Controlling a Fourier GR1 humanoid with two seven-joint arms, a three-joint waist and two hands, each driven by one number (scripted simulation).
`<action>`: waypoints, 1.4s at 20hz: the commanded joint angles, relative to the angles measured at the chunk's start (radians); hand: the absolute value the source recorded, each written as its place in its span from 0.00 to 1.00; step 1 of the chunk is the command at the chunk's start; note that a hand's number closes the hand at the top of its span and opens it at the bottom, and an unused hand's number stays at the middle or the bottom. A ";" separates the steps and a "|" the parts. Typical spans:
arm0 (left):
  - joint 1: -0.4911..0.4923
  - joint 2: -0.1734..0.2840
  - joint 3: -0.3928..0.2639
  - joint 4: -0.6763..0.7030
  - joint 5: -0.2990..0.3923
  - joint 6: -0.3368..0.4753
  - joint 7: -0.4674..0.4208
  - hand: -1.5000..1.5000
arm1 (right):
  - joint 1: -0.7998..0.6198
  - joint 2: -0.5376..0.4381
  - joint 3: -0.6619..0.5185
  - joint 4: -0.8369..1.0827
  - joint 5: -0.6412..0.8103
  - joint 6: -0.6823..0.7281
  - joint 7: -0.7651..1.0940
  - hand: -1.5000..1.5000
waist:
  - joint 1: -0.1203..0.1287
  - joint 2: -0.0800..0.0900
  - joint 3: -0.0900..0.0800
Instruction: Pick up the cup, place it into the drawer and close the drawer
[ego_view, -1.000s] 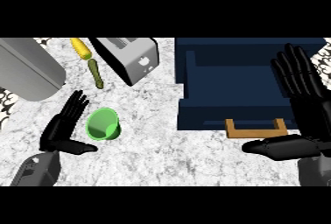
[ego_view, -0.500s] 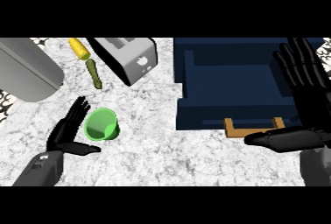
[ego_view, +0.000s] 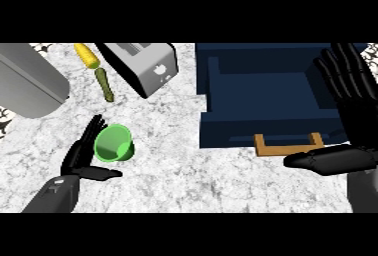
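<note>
Left hand (ego_view: 83, 156) spread wide, just beside the cup (ego_view: 114, 143); right hand (ego_view: 347, 100) wide over the open drawer (ego_view: 266, 82); no readable writing.

A silver toaster (ego_view: 145, 68) stands at the back of the marbled counter (ego_view: 192, 175). Just left of it lie a yellow corn cob (ego_view: 87, 55) and a green cucumber (ego_view: 105, 84). A large grey pot (ego_view: 28, 80) sits far left.

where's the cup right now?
In the head view the green cup stands upright on the counter's left part, just right of the open left hand, below the toaster and left of the open blue drawer.
</note>
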 joint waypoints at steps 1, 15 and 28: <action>0.002 -0.036 -0.003 0.026 -0.012 -0.019 -0.122 0.00 | -0.038 -0.019 -0.025 0.000 -0.029 0.000 0.047 0.00 | 0.002 -0.001 0.000; -0.045 -0.033 -0.005 0.053 -0.019 -0.154 -0.138 0.00 | -0.049 -0.002 0.001 0.054 0.017 -0.006 -0.006 0.00 | -0.003 0.009 -0.002; -0.087 -0.106 0.044 -0.054 0.013 0.051 -0.275 1.00 | 0.006 -0.029 -0.030 0.035 -0.009 0.032 -0.036 0.00 | -0.009 0.004 0.000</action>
